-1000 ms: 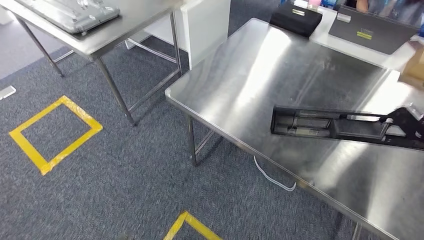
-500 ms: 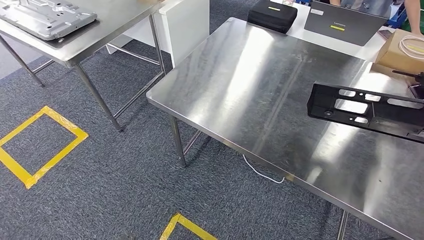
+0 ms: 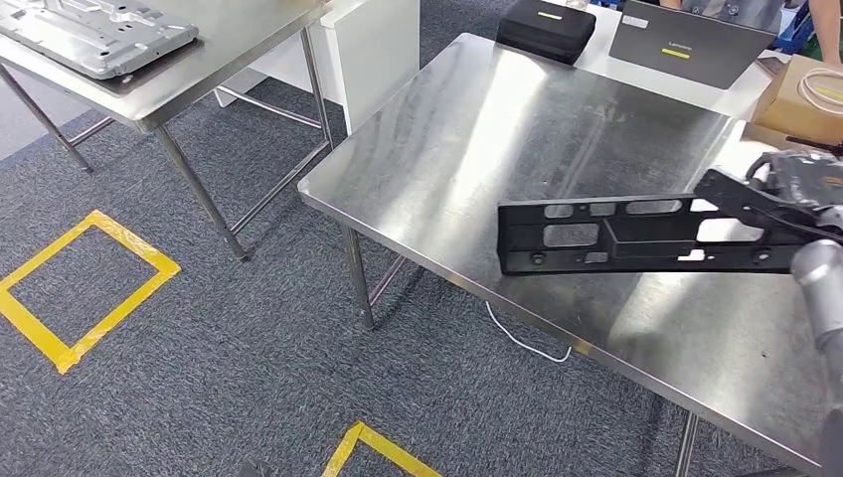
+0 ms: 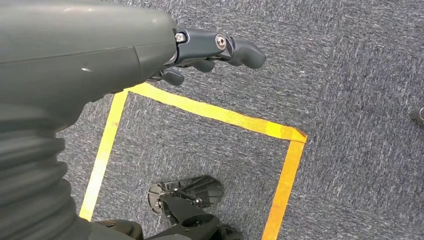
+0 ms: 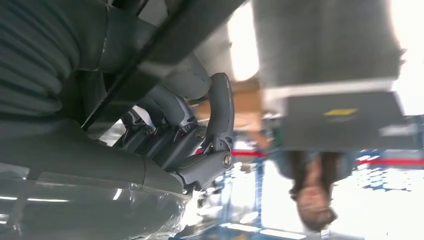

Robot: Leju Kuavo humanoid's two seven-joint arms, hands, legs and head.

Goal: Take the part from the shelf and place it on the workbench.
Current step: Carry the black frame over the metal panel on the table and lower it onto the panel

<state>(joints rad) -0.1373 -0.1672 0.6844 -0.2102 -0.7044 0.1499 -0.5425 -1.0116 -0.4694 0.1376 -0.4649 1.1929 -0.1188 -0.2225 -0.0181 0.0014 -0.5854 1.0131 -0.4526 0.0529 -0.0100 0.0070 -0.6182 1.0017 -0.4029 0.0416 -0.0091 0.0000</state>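
A long black bracket part (image 3: 636, 237) with several cut-outs hangs just above the steel workbench (image 3: 477, 149), lying roughly level across its near right side. My right hand (image 3: 795, 189) grips its right end, and the right wrist view shows the fingers (image 5: 200, 130) curled around the dark bar (image 5: 150, 55). My left hand (image 4: 210, 50) hangs over the carpet beside my body, fingers loosely curled and holding nothing.
A second steel table (image 3: 189, 79) with a grey metal plate (image 3: 99, 35) stands at the far left. A black case (image 3: 545, 30), a laptop (image 3: 686, 45) and a cardboard box (image 3: 805, 99) sit beyond the workbench. Yellow tape squares (image 3: 70, 288) mark the carpet. A person stands behind the laptop.
The black part has swung left over the workbench, and my right hand has come into view at its right end. The camera shifted slightly between frames.
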